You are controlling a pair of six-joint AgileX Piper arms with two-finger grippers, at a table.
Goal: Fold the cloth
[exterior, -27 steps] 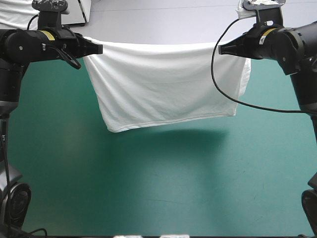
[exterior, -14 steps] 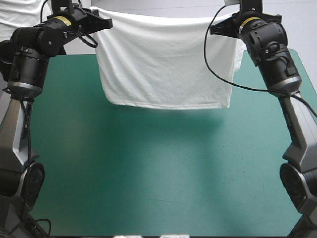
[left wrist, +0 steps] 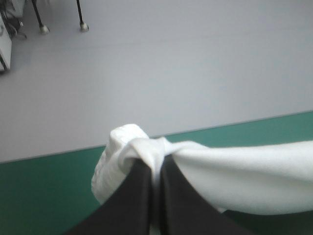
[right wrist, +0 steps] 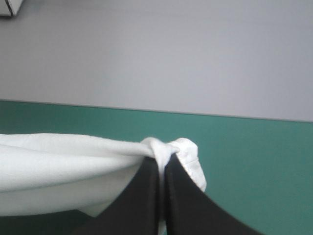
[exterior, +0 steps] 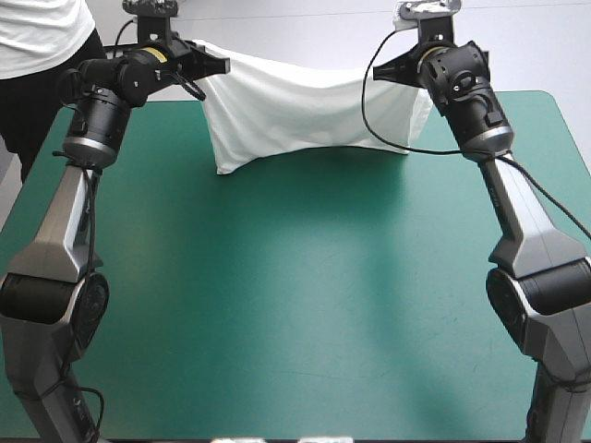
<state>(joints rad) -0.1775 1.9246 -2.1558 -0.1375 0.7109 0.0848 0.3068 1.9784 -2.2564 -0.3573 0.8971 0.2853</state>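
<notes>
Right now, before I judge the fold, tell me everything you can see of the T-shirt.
The T-shirt is plain white, soft-looking fabric, wrinkled, hanging as a sheet over the far part of the teal-green cover. The left gripper and right gripper each pinch an upper corner, fingers shut on bunched cloth. Its top edge sags in the middle; its lower edge hangs lowest at the left corner. Whether it touches the cover cannot be told.
</notes>
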